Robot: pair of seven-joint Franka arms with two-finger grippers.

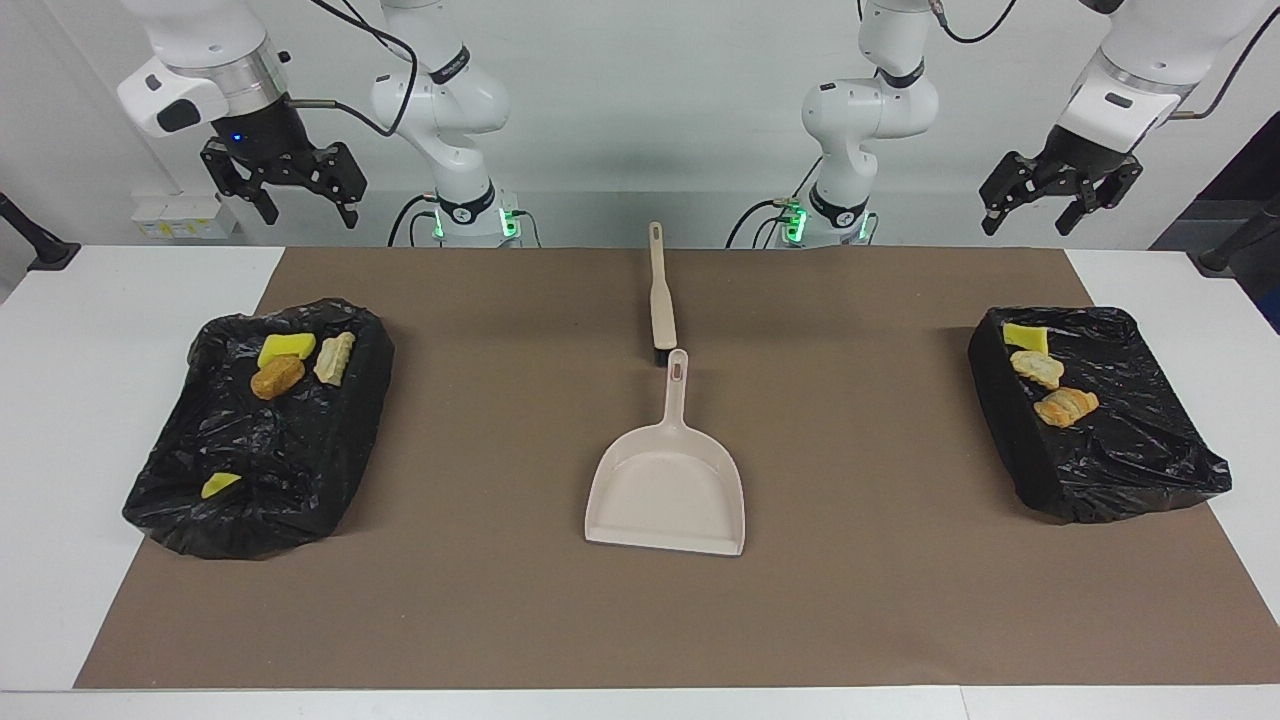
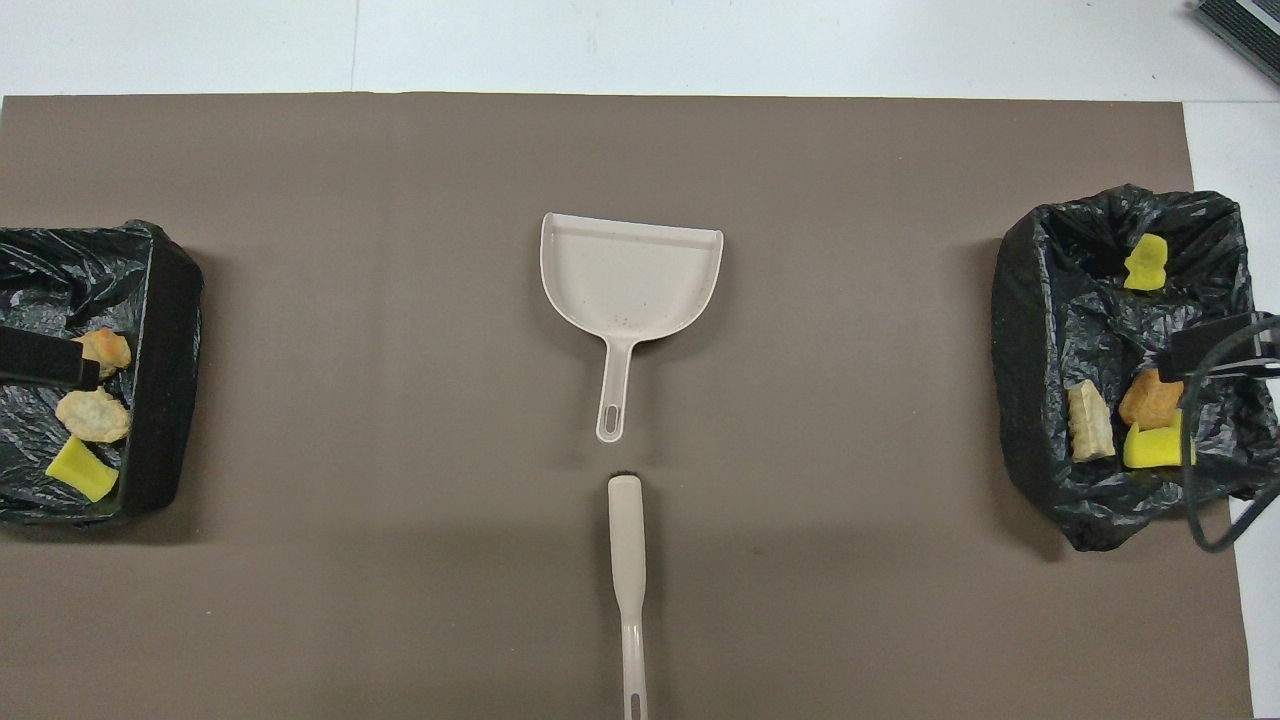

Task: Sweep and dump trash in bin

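The trash lies inside two black-lined bins, none of it on the brown mat. The bin [image 1: 300, 450] at the right arm's end holds yellow sponge chunks [image 1: 287, 347] and bread pieces [image 1: 277, 377]. The bin [image 1: 1130, 450] at the left arm's end holds a sponge chunk [image 1: 1027, 337] and pastry pieces [image 1: 1066, 406]. A beige dustpan [image 1: 668, 490] lies mid-mat, its handle toward the robots. The brush [image 1: 660, 300] lies in line with it, nearer the robots. My right gripper [image 1: 310, 210] and left gripper [image 1: 1027, 222] hang open and empty, high over the table.
Seen from overhead, the dustpan [image 2: 628, 280] and brush [image 2: 627, 560] sit between the bin [image 2: 170, 370] at the left arm's end and the bin [image 2: 1040, 360] at the right arm's end. The brown mat [image 2: 400, 400] covers most of the white table [image 1: 80, 330].
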